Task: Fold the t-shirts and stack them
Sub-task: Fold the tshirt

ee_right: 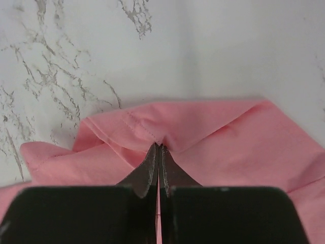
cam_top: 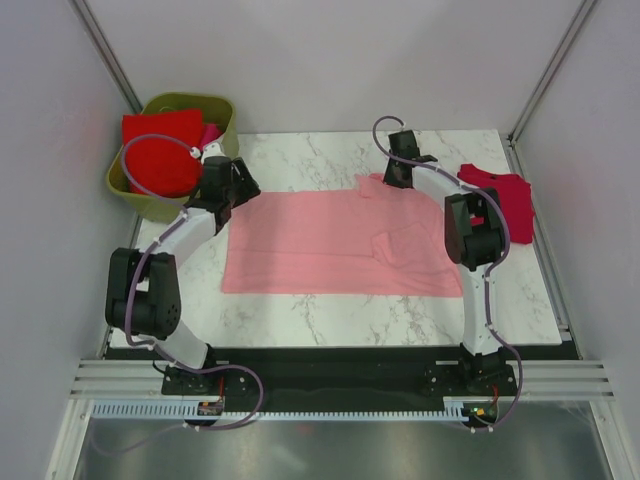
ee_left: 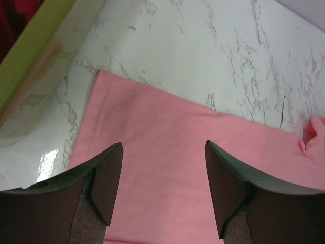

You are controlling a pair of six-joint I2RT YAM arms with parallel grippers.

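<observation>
A light pink t-shirt [cam_top: 330, 245] lies spread flat on the marble table [cam_top: 300, 160]. My left gripper [cam_top: 243, 186] hovers open over the shirt's far left corner; in the left wrist view its fingers [ee_left: 163, 152] stand wide apart above the pink cloth [ee_left: 167, 127], holding nothing. My right gripper [cam_top: 396, 176] is at the shirt's far right edge. In the right wrist view its jaws [ee_right: 159, 147] are shut, pinching a stitched fold of the pink t-shirt [ee_right: 228, 142]. A dark crimson t-shirt [cam_top: 505, 200] lies on the table's right side.
An olive-green basket [cam_top: 226, 108] stands at the far left corner with a bright red t-shirt [cam_top: 160, 160] and a bit of hot pink cloth [cam_top: 212, 133] in it. Its wall [ee_left: 30, 56] shows close to my left gripper. Metal frame posts flank the table.
</observation>
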